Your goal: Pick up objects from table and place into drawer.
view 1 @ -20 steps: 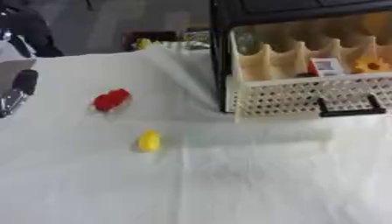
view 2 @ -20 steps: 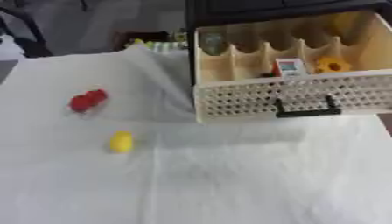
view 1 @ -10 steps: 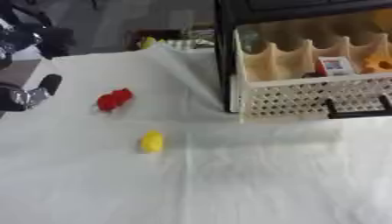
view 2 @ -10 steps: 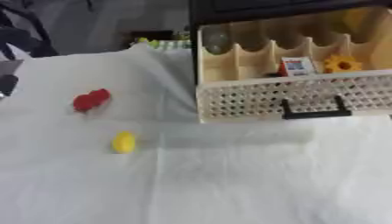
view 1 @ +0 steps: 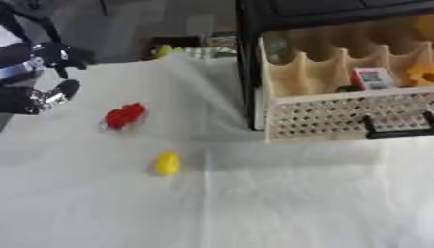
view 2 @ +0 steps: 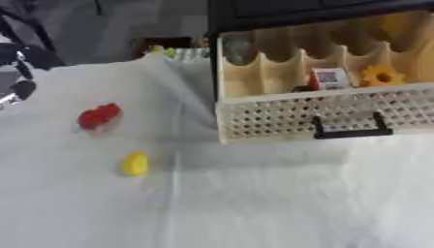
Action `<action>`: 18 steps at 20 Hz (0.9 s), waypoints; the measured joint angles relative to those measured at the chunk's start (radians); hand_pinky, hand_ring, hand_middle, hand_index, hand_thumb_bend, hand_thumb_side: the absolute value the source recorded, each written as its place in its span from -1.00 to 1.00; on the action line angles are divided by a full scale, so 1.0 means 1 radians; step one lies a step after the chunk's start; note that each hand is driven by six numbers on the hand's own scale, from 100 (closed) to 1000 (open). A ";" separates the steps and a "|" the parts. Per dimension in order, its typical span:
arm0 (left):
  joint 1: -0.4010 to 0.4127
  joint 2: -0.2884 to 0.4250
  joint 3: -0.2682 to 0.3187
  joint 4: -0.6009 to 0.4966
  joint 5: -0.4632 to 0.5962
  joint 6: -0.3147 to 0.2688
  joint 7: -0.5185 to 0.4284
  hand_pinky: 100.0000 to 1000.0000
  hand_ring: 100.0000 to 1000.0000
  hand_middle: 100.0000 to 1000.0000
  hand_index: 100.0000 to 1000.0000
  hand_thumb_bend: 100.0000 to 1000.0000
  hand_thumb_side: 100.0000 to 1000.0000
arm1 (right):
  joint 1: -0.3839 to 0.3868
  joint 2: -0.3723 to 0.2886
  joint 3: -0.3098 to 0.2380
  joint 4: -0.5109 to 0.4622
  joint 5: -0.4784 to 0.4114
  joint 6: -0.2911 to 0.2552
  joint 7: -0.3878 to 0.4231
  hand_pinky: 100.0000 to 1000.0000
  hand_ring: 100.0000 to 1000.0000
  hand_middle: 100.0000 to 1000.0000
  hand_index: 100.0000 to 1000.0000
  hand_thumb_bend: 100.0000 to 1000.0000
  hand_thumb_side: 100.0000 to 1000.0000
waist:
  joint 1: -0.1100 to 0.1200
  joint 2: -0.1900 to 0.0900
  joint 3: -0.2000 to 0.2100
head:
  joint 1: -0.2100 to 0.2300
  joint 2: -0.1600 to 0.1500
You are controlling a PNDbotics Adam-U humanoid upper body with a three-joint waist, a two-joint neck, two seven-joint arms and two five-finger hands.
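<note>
A: Left eye view first. How many loose things on the counter (view 1: 254, 203)?

B: Two: one red object (view 1: 125, 116) and one yellow object (view 1: 167, 163), apart on the white cloth, the yellow one nearer the camera.

A: And the robot hand?

B: One, the left robot hand (view 1: 38, 94), at the left edge, left of the red object and not touching it. Black fingers reach toward the middle; whether they are spread or curled, I cannot tell.

A: Right eye view?

B: One cream drawer (view 2: 326, 116) with a perforated front and a black handle (view 2: 352, 131), pulled out of a black cabinet (view 2: 280, 12). Inside, one small red-and-white box (view 2: 328, 78) and one orange flower-shaped piece (view 2: 381, 76), side by side.
</note>
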 measured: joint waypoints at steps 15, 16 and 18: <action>-0.130 -0.082 -0.046 0.203 -0.321 -0.015 0.042 0.48 0.70 0.71 1.00 -1.00 0.60 | 0.017 0.017 -0.016 0.000 0.004 0.022 0.004 0.47 0.43 -0.25 0.40 -0.74 0.67 | 0.008 0.014 -0.009 | 0.012 -0.018; -0.136 -0.087 -0.048 0.217 -0.343 -0.017 0.053 0.49 0.71 0.71 1.00 -1.00 0.60 | 0.017 0.018 -0.018 0.000 0.004 0.024 0.005 0.47 0.43 -0.25 0.39 -0.74 0.67 | 0.008 0.015 -0.010 | 0.014 -0.018; -0.148 -0.096 -0.049 0.244 -0.381 -0.023 0.072 0.53 0.73 0.73 1.00 -1.00 0.60 | 0.019 0.019 -0.018 0.000 0.004 0.027 0.005 0.47 0.43 -0.25 0.39 -0.74 0.67 | 0.008 0.016 -0.010 | 0.016 -0.018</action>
